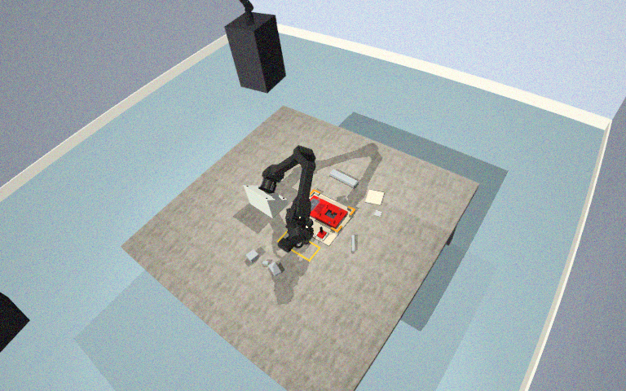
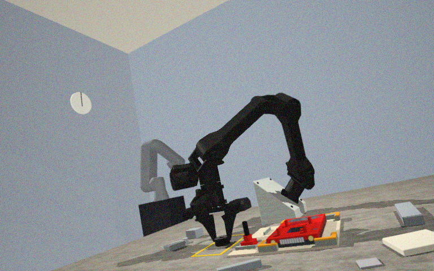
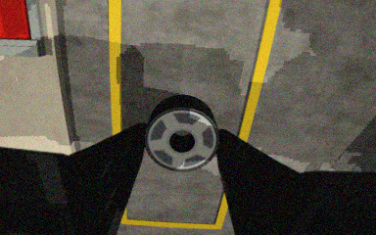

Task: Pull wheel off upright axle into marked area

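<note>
The black-tyred wheel [image 2: 222, 242] [image 3: 182, 128] with a grey hub is held level, its face up towards the wrist camera. My gripper [image 2: 222, 238] [image 3: 182, 133] is shut on the wheel, one finger on each side of the tyre. The wheel is low over the table, within the yellow outline of the marked area [image 1: 315, 254] [image 2: 206, 255] [image 3: 115, 73]; whether it touches the table I cannot tell. The black upright axle [image 1: 321, 229] [image 2: 245, 227] stands bare on its red base, beside the marked area. In the top view the arm hides most of the wheel.
A red car body [image 1: 328, 212] [image 2: 315, 228] lies in a cream tray with orange corners, beyond the axle. Grey blocks [image 1: 252, 256] [image 2: 194, 232] lie on the other side of the marked area. A grey bar [image 1: 354, 243] [image 2: 239, 265] lies on the axle's side.
</note>
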